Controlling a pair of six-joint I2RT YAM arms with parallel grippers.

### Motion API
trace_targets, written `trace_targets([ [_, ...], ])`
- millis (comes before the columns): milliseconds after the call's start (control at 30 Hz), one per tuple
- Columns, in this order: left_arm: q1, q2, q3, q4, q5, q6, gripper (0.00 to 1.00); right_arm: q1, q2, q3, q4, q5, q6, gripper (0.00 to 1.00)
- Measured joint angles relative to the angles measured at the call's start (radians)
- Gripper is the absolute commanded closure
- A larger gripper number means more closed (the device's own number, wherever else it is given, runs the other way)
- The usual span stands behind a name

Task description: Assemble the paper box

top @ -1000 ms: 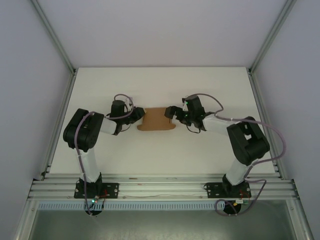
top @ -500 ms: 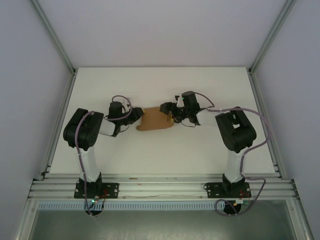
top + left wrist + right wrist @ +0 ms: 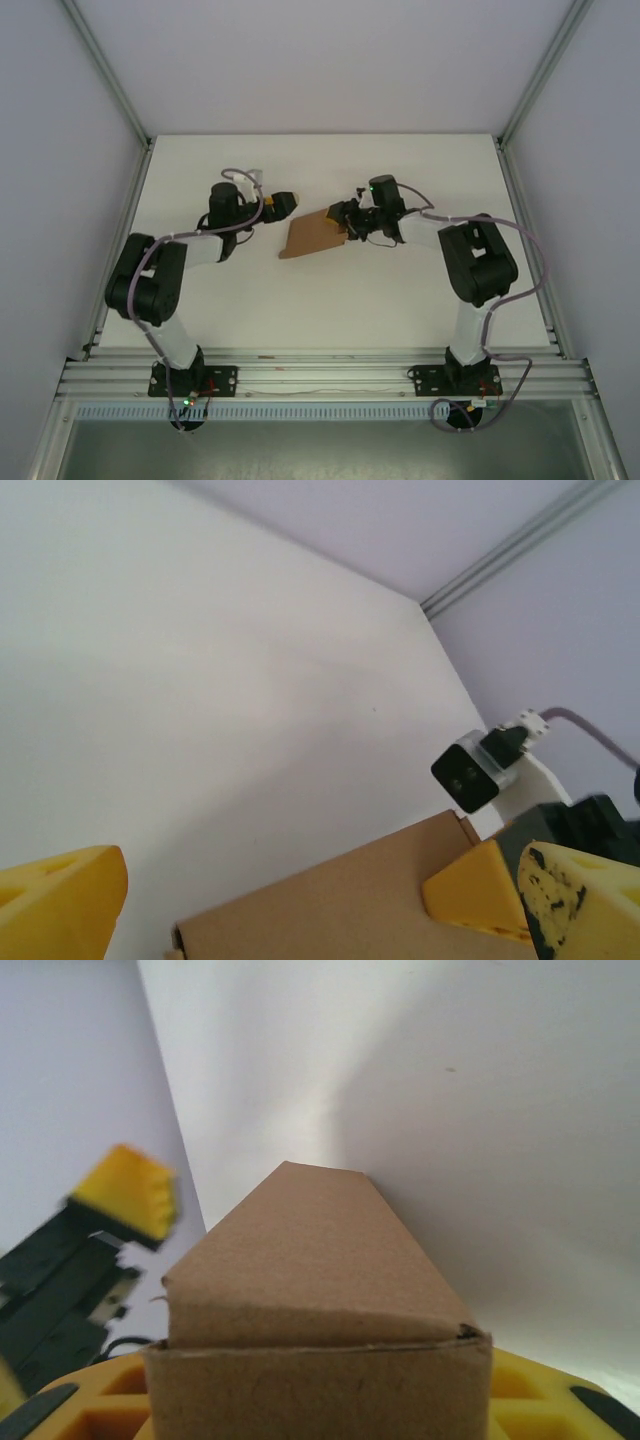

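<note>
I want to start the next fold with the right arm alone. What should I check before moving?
1. Left gripper open, fingers spread wide: ok.
2. Left gripper apart from the paper box: ok.
3. Right gripper closed on the box's right end, cardboard between its fingers: ok.
4. Grip firm enough to fold against: cannot tell.
5. Box lying flat on the table: cannot tell; it sits skewed in the top view.
6. End flap tucked: cannot tell.
</note>
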Motion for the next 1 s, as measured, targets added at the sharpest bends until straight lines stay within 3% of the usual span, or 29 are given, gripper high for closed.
trace_targets([
  [67, -0.04, -0.053, 0.043, -0.106, -0.041, 0.161, 0.0, -0.021, -0.005, 0.043, -0.093, -0.009, 0.042, 0.62],
  [267, -0.278, -0.145, 0.185, -0.478, -0.128, 0.684, 0.0, -0.105, -0.005, 0.205, -0.388, -0.084, 0.142, 0.61],
  [400, -0.313, -0.166, 0.217, -0.655, -0.121, 0.916, 0.0, -0.137, -0.011, 0.27, -0.543, -0.106, 0.152, 0.61],
  [467, -0.324, -0.161, 0.232, -0.715, -0.176, 1.001, 0.0, -0.141, -0.016, 0.278, -0.587, -0.124, 0.163, 0.61],
  [733, -0.383, -0.058, 0.304, -0.825, -0.416, 1.176, 0.01, -0.141, -0.045, 0.258, -0.64, -0.17, 0.235, 0.59],
  [867, -0.386, -0.054, 0.305, -0.821, -0.481, 1.208, 0.07, -0.141, -0.048, 0.247, -0.636, -0.18, 0.264, 0.57],
  [1000, -0.386, -0.055, 0.304, -0.8, -0.511, 1.227, 0.23, -0.142, -0.049, 0.242, -0.636, -0.187, 0.271, 0.53],
])
